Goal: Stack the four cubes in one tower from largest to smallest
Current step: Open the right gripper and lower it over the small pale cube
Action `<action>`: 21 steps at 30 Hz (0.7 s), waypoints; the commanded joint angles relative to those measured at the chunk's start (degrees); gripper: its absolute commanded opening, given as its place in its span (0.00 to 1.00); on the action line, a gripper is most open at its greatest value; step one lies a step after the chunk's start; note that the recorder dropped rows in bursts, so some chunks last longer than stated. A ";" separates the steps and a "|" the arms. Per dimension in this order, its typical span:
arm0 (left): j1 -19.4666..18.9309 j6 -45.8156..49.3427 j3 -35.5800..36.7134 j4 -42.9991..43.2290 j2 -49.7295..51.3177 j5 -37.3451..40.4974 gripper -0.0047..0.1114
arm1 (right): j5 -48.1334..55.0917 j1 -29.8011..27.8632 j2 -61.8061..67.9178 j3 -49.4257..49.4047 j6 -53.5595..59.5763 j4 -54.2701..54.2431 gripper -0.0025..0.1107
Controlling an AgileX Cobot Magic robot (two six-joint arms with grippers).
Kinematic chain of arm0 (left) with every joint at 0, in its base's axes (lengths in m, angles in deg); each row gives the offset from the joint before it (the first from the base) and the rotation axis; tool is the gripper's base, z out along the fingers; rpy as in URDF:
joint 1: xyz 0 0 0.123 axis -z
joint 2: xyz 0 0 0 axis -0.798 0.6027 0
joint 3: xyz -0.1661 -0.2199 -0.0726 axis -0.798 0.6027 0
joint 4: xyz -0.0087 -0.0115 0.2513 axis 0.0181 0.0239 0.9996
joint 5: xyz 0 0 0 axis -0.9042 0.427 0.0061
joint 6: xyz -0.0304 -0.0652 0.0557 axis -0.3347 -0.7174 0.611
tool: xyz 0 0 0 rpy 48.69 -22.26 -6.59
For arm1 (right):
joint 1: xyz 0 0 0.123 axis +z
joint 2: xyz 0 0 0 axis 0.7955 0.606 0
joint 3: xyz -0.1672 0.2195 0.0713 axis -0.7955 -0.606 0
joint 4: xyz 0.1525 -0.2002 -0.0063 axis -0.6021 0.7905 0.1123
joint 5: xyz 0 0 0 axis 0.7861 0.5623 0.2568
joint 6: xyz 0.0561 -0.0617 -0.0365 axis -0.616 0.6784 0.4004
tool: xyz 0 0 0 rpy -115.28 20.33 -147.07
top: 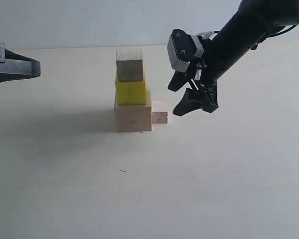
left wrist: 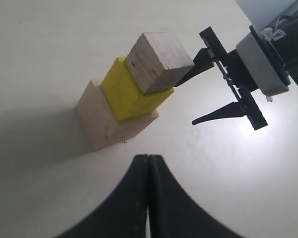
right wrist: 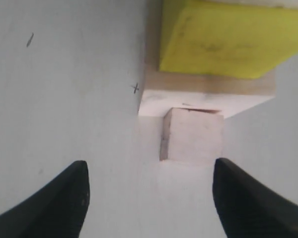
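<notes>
Three cubes stand in one column: the largest pale wooden cube (top: 133, 117) on the table, the yellow cube (top: 130, 91) on it, and a small wooden cube (top: 129, 64) on top. The smallest wooden cube (top: 160, 112) rests on the table against the large cube's right side, also seen in the right wrist view (right wrist: 192, 135). My right gripper (top: 189, 97) hangs open just right of that smallest cube, nothing between its fingers. My left gripper (top: 36, 68) is shut and empty at the far left, well away from the column (left wrist: 139, 84).
The pale table (top: 149, 189) stretches wide in front of and to both sides of the column. A small dark mark (top: 122, 171) lies on it near the front. The right arm (top: 244, 35) slants in from the upper right.
</notes>
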 commanded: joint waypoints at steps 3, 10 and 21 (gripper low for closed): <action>-0.14 -1.55 0.19 1.01 -0.38 0.85 0.04 | -0.27 -0.16 0.23 -0.14 -0.41 -6.89 0.61; -0.14 -1.55 0.19 1.25 -0.38 0.50 0.04 | -0.16 -0.16 0.34 -0.14 -0.41 -8.60 0.61; -0.14 -1.55 0.19 2.83 -0.38 -0.20 0.04 | -3.20 -0.16 3.72 -0.14 -0.34 -8.50 0.61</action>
